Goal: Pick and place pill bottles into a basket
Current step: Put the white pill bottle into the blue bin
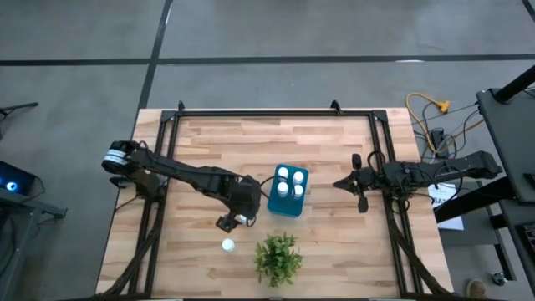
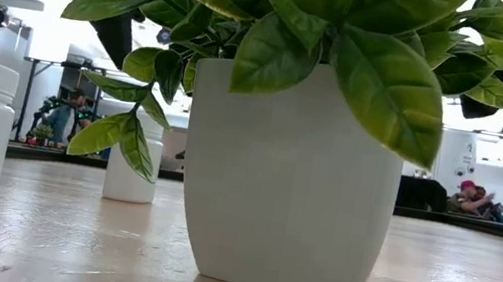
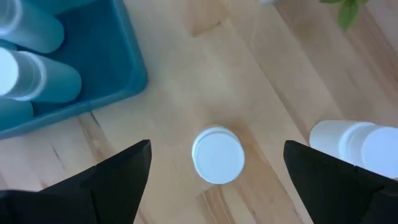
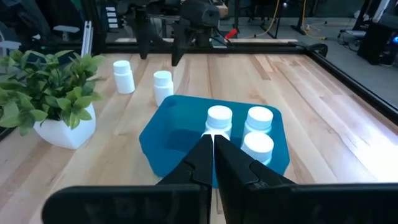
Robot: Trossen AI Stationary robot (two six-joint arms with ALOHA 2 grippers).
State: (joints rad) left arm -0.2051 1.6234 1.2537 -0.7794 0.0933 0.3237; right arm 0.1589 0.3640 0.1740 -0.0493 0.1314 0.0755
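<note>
Two white pill bottles stand upright on the wooden table, one (image 3: 217, 155) directly below my left gripper (image 3: 217, 146) and the other (image 3: 360, 146) beside it, nearer the plant. My left gripper (image 1: 232, 221) points steeply down. It is open, with a finger on either side of the first bottle (image 4: 163, 84) and above it, touching nothing. The teal basket (image 1: 287, 201) sits mid-table holding several upright bottles (image 4: 258, 118). My right gripper (image 1: 338, 183) waits shut to the basket's right, clear of it.
A green plant in a white pot (image 1: 277, 257) stands near the table's front edge, just right of the loose bottle (image 1: 227, 245). A black metal frame (image 1: 276, 113) borders the table. Bare wood lies left of and beyond the basket.
</note>
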